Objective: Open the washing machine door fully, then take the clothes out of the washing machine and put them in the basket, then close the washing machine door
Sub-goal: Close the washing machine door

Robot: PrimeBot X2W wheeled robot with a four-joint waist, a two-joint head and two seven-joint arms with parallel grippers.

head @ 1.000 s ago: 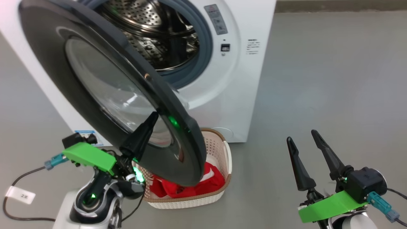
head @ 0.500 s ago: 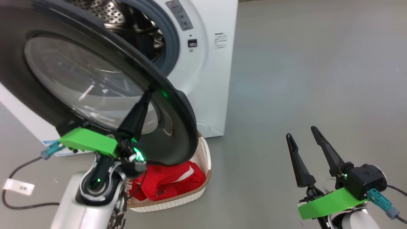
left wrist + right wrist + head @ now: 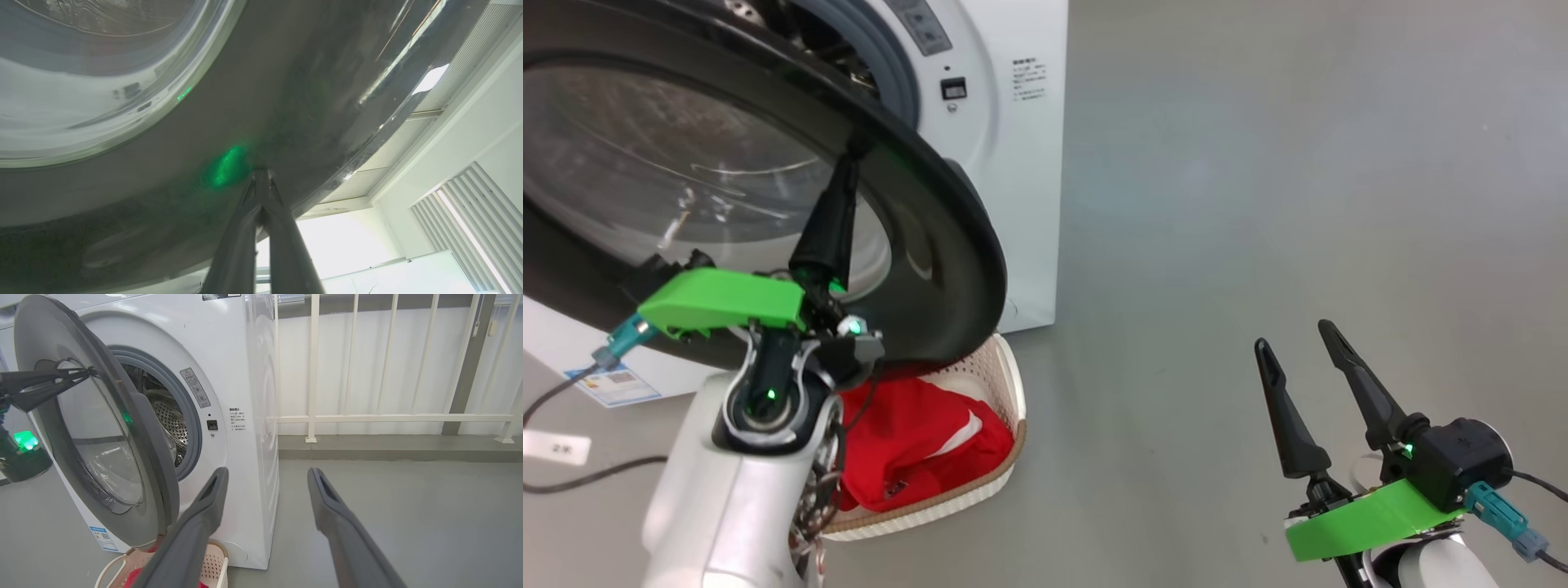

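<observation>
The bright red striped clothes [image 3: 915, 441] lie in the cream perforated plastic basket [image 3: 1011, 384] in front of the big white front-loading washing machine [image 3: 1005, 163], whose steel drum [image 3: 168, 416] looks empty, though partly hidden. Only closing remains: the left gripper [image 3: 851, 159], fingers pinched together, touches the half-open round black-rimmed glass door [image 3: 947, 245]; the right gripper [image 3: 1294, 335] hangs wide, holding nothing

Around the work area

A smooth grey floor [image 3: 1258, 204] spreads out to the right. At its far edge, a low grey kerb [image 3: 388, 447] carries a white railing [image 3: 314, 367] in front of a pale wall [image 3: 351, 355]. Overhead are slatted ceiling panels [image 3: 470, 57] and vertical blinds [image 3: 478, 216].
</observation>
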